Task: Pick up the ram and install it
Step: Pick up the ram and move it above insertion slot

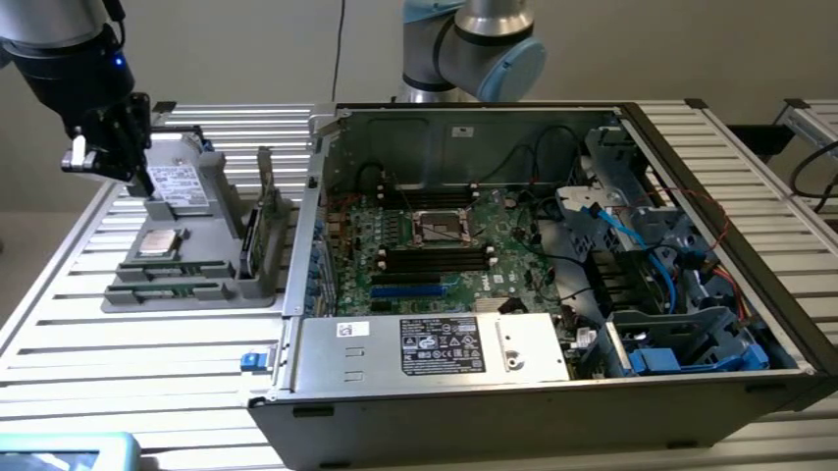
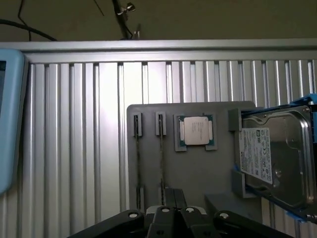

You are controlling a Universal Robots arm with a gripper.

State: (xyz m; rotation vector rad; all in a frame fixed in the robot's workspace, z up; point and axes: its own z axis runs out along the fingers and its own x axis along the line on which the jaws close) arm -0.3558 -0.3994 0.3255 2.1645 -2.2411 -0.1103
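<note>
Entry: the ram [image 2: 161, 157] is seen edge-on, seated upright in a slot of the gray holder [image 2: 198, 183]. A second stick [image 2: 137, 158] is seated in the parallel slot just beside it. Neither stick is touched.

On the same holder a processor chip [image 2: 195, 131] is laid flat next to the sticks. A hard drive [image 2: 270, 158] with a white label is set beyond the chip, at the holder's far end in the exterior view. A taller green card [image 1: 269, 235] is stood upright along the holder's side nearest the computer case [image 1: 550, 392].

The gripper [image 1: 129, 169] is held above the holder, near the ram and the processor chip. Its fingers [image 2: 168, 201] are pressed together, and nothing is pinched between them.

The holder is placed on a table [image 1: 131, 363] of ribbed aluminium slats, at the exterior view's left of the case. The case is laid with its side removed, so the motherboard [image 1: 433, 245], dark wiring and blue cables are exposed. A pale blue object [image 1: 59, 451] is noted at the table's near corner, at the exterior view's left.

The arm's base [image 1: 472, 44] is mounted behind the case. A plain beige wall [image 1: 235, 49] is seen past the table, with a thin dark cable [image 1: 341, 44] hung down it.
</note>
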